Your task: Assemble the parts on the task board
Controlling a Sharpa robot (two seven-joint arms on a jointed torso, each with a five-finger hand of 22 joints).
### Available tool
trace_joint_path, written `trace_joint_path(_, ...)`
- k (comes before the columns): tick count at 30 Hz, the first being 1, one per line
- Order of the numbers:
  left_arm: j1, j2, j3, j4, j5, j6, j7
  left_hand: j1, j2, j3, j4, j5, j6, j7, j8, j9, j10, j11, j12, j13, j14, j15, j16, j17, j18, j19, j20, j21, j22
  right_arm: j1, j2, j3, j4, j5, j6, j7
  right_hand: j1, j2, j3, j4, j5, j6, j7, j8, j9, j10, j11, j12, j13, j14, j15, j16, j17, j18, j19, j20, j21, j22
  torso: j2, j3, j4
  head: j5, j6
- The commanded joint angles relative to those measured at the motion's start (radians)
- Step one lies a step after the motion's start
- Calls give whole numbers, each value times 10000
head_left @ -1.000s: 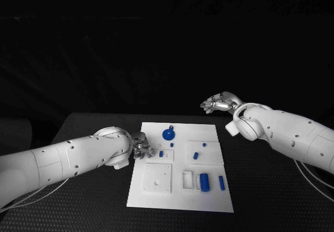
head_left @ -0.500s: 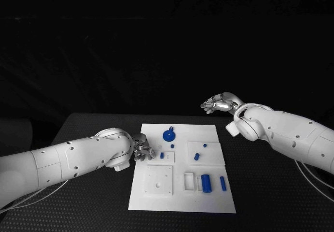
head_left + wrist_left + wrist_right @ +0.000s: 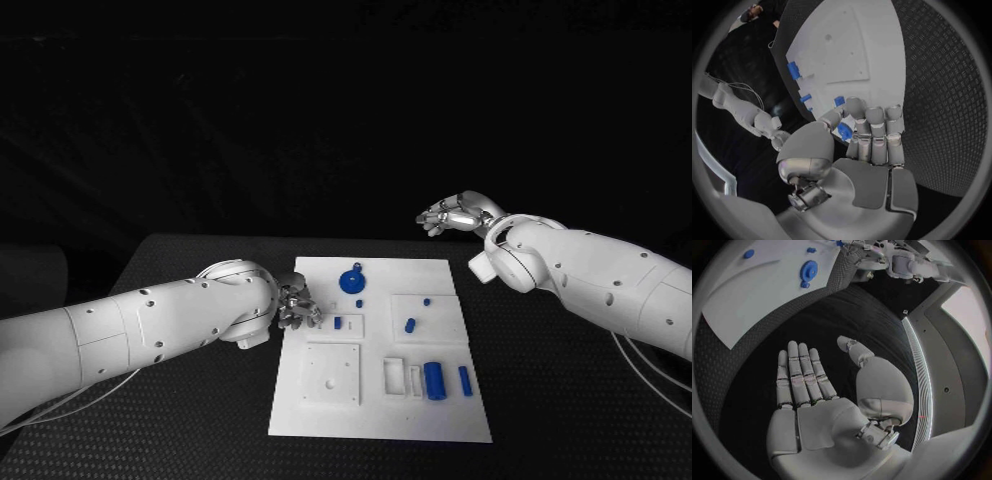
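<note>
Lying in the middle of the black desk (image 3: 173, 420), the white task board (image 3: 378, 420) carries several small blue parts. A round blue gear (image 3: 351, 281) sits near the far edge of the board. Closer in, a small blue peg (image 3: 338, 323) stands by the board's left side and another small blue piece (image 3: 410, 324) lies toward the middle, with a tiny blue stud (image 3: 427, 300) beyond it. At the near right of the board a thick blue cylinder (image 3: 434, 380) lies beside a thinner blue bar (image 3: 464, 379), just right of a white rectangular frame (image 3: 394, 374). A white square plate (image 3: 330, 373) with a small hole sits on the board's near left.

The left robot hand (image 3: 299, 306) is at the board's left edge, just beside the small blue peg. In the left wrist view its fingers (image 3: 877, 131) are curled forward with the thumb brought against them, a small blue part (image 3: 844, 131) on the board just beyond them.

The right robot hand (image 3: 453, 214) is raised beyond the far right corner of the board, well apart from the parts. In the right wrist view it is flat and spread, fingers (image 3: 799, 373) straight, holding nothing.
</note>
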Motion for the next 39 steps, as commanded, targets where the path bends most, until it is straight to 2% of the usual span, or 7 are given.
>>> trace_joint_path(1,52,31,9,2,-247,267,-22,-11,117,314,-358,47,264,-169,32,25,-15,-63,15,-11,15,-27,41,11,27,65,-744,30,186,-1,9,1,13,-9,102,59,9,90,10,-49,32,-65,219,63,-15,32,27,-68,-10,56,44,-51,17,121,34,69,-54,10,0,-4,-5,7,10)
trace_joint_path(9,223,73,29,-30,204,1498,-266,11,112,330,-385,54,266,-174,37,31,-18,-68,20,-13,19,-25,44,11,30,66,-746,33,188,-1,27,1,8,-9,105,58,9,91,10,-49,32,-65,219,64,-16,32,27,-68,-10,56,44,-52,18,121,35,70,-58,13,0,2,-6,22,0)
trace_joint_path(13,520,282,34,-530,1323,3147,-579,37,128,352,-391,-56,226,-158,17,29,-35,-52,15,-24,-23,12,23,3,22,23,-732,24,192,-1,42,1,-4,-9,102,56,7,92,10,-49,32,-66,219,64,-16,32,27,-67,-9,57,44,-52,18,122,36,70,-61,15,3,4,-11,37,-21)
trace_joint_path(20,873,850,31,-1463,2238,4611,-719,74,136,372,-425,49,243,-159,36,56,-55,-51,4,-39,-68,50,13,4,15,-36,-713,23,202,-1,96,1,-28,-9,111,51,7,92,10,-49,32,-65,219,65,-17,33,27,-67,-9,57,44,-53,19,122,37,71,-64,19,1,8,-7,65,-18)
trace_joint_path(25,928,1168,28,-1899,2271,4792,-706,39,160,343,-435,256,271,-169,68,101,-56,-60,8,-48,-83,76,26,13,12,-69,-693,40,208,-1,117,1,-42,-9,103,52,7,92,10,-50,31,-65,219,66,-18,32,27,-67,-9,57,44,-54,20,123,38,71,-67,22,1,9,-19,93,-45)
trace_joint_path(29,959,1330,8,-2096,2296,4864,-720,-111,208,284,-458,796,364,-208,159,207,-54,-95,32,-48,-75,90,52,27,18,-84,-674,74,208,-1,118,1,-46,-9,96,46,8,91,10,-51,31,-65,219,66,-18,32,27,-67,-10,58,44,-54,21,124,39,72,-69,23,2,12,-8,97,-70)
trace_joint_path(39,956,1637,-169,-2333,1488,4383,-720,-189,249,282,-476,1039,394,-247,233,338,-57,-137,63,-42,-44,75,86,42,44,-70,-677,117,207,0,157,1,-50,-9,86,49,12,86,11,-55,31,-65,219,68,-20,32,27,-67,-9,57,44,-56,22,125,40,72,-75,29,8,-2,-9,109,-63)
